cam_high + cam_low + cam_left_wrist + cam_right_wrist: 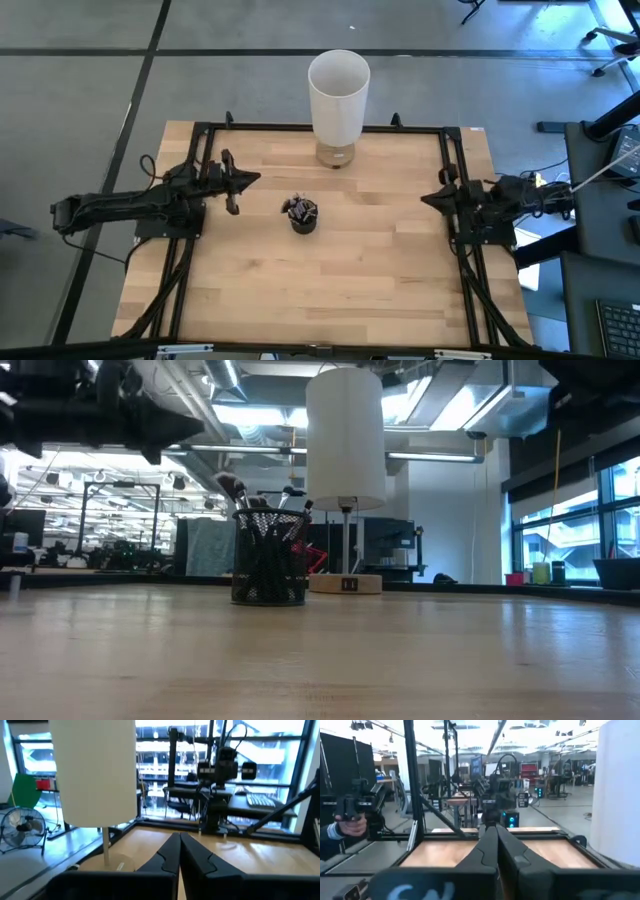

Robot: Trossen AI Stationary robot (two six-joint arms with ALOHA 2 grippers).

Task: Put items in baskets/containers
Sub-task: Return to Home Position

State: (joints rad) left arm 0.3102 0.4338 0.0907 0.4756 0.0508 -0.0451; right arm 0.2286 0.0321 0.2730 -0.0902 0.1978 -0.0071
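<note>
left pincer (179,837), closed and empty, hung over the left side of the counter (380,290); the brushes (299,207) stood in the dark cup (304,221) at centre; right pincer (493,828), closed and empty, sat at the right edge. no brush lay loose, so the task was judged complete.

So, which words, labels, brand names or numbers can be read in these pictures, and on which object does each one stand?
No text can be read for certain.
Pale marks on the housing of the right gripper: blurred, unreadable.
A red sign in the room beyond the table, left wrist view: blurred, unreadable.
A dark patch on the lamp base, low view: too small to read.
</note>
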